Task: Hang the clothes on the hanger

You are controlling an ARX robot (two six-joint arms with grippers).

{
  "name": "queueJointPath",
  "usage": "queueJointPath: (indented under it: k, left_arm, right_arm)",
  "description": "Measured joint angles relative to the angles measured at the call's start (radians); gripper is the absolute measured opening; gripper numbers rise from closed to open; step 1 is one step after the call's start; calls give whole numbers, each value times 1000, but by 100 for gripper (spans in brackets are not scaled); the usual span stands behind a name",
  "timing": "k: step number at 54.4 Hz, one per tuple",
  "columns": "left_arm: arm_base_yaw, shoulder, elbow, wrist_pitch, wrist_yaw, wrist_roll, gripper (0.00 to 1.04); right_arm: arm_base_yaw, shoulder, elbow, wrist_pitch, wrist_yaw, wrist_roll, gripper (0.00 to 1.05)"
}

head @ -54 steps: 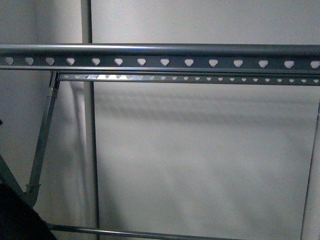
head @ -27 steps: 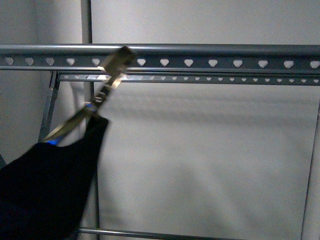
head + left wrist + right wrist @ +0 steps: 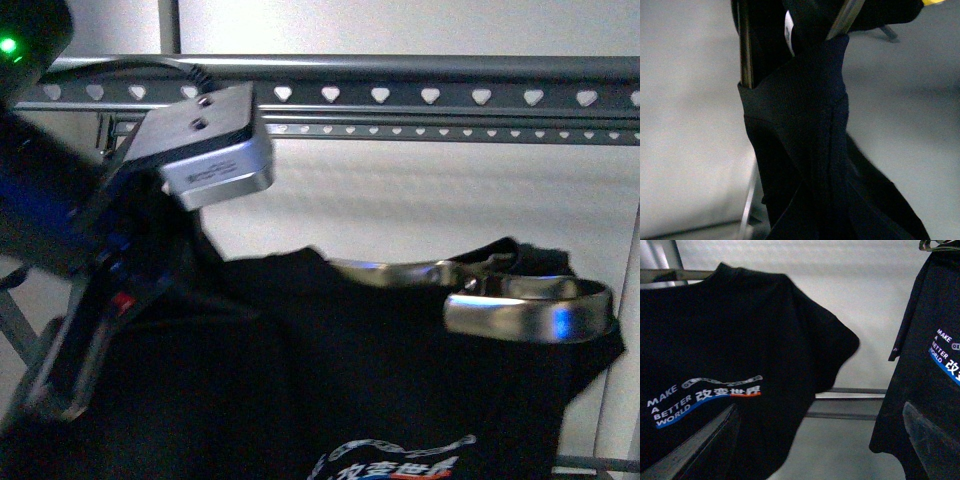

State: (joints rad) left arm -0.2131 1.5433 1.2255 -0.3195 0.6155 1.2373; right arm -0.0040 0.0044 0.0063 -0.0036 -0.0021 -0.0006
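1. Closest in the front view is the left arm (image 3: 60, 220), which fills the robot's left side. Its silver wrist camera (image 3: 205, 145) sits tilted in front of the rail.
2. The left gripper is lost against dark cloth in both the front and left wrist views, so I cannot tell whether it is clenched or released. In the left wrist view black fabric is bunched and twisted right before the lens. A bright metal rod (image 3: 745, 45) and a white label (image 3: 788, 30) show beside the fabric.
3. The right gripper (image 3: 820, 407) is released, with its dark fingers (image 3: 695, 445) spread wide and nothing between them.
4. The T-shirt (image 3: 400, 380) hangs spread across the lower middle of the front view, below the rail and not touching it. The curved arm of a chrome hanger (image 3: 520, 305) juts from its shoulder on the robot's right. The right wrist view shows its print, which begins "MAKE".
5. A second T-shirt (image 3: 935, 340) with the same print hangs at that view's edge.
6. Behind the T-shirt, the clothes rack (image 3: 400, 95) runs its long rail of heart-shaped holes across the top. A thinner second rail (image 3: 450, 132) sits just below and behind it.
7. Farthest back is a pale wall (image 3: 420, 200)
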Motion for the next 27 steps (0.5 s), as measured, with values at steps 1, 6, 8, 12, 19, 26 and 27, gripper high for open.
queueJointPath:
  k: [1,6,8,12,19,26,27]
  left_arm:
    - [-5,5,10,6,-2,7,4]
    - [-45,37,62,77,-30,57,4]
    - [-64,49,74,134,-49,92,4]
    - [-78,56,76,150,-51,124,4]
    - [-77,62,76,150,-55,134,4]
    - [-76,62,76,150,-55,138,4]
    - [-75,62,76,150,-56,140,4]
  right_arm:
    - [0,0,0,0,0,0,97]
    - [0,0,0,0,0,0,97]
    - [0,0,0,0,0,0,97]
    - [0,0,0,0,1,0,97]
    - [0,0,0,0,0,0,97]
    - [0,0,0,0,0,0,97]
    - [-12,11,3,-7,-47,5,97]
